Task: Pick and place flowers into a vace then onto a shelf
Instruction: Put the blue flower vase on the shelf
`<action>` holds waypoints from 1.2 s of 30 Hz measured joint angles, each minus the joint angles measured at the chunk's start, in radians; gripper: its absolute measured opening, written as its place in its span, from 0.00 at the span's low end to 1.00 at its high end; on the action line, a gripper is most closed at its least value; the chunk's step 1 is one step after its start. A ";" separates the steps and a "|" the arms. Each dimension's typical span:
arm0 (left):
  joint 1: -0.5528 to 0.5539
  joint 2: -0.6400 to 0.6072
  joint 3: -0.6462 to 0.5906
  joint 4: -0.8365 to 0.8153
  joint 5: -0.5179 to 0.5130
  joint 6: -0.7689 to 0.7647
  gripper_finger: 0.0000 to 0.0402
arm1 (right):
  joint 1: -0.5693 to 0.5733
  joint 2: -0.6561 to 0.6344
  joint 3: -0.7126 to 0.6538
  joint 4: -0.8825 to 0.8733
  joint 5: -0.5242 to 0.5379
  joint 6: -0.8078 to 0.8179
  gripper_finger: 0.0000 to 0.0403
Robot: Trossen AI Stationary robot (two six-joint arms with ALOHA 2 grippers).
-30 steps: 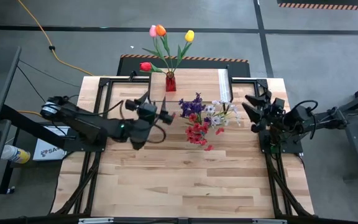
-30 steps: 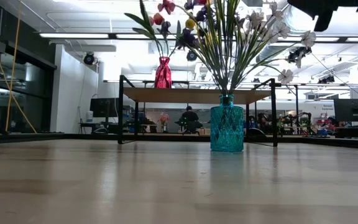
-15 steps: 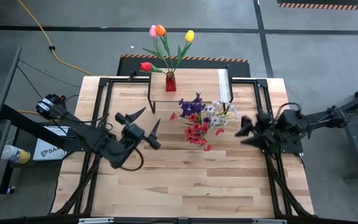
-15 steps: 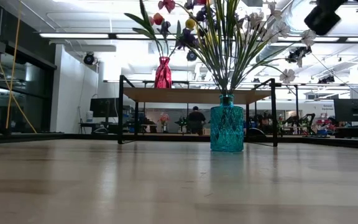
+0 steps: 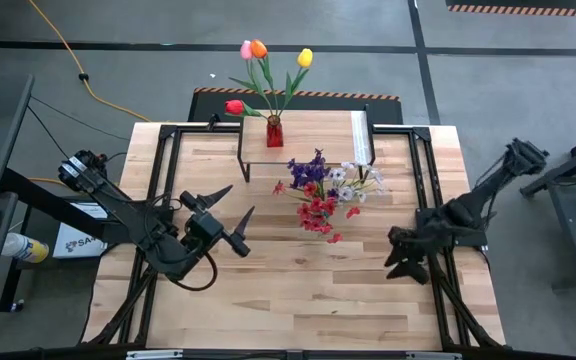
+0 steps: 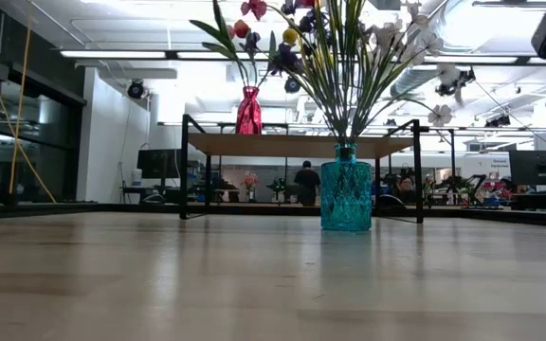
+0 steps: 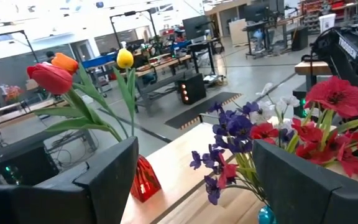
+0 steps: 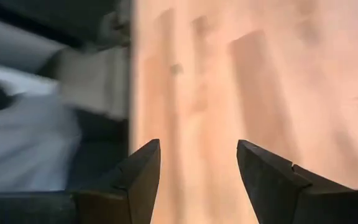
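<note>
Purple, white, red flowers (image 5: 326, 192) in teal glass vase (image 6: 346, 197), upright

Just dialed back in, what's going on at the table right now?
Nothing is held. The red vase with tulips stands on the shelf; the blue vase of mixed flowers stands on the table in front of it. The left gripper and the right gripper are open, off to either side.

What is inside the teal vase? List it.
The teal vase holds green stems that fan out above its neck, carrying purple, white and red blossom sprays. The patterned glass hides the stem ends, and whether it holds water cannot be told.
</note>
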 joint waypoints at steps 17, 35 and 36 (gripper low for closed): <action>0.000 0.000 0.000 -0.002 0.000 -0.001 0.86 | 0.156 0.085 -0.320 0.382 0.913 0.046 0.51; 0.000 0.000 0.000 -0.001 -0.002 -0.028 0.86 | -0.065 0.089 -0.317 0.619 0.887 -0.158 0.51; 0.000 0.000 0.000 -0.001 -0.002 -0.028 0.86 | -0.077 0.089 -0.317 0.622 0.885 -0.158 0.51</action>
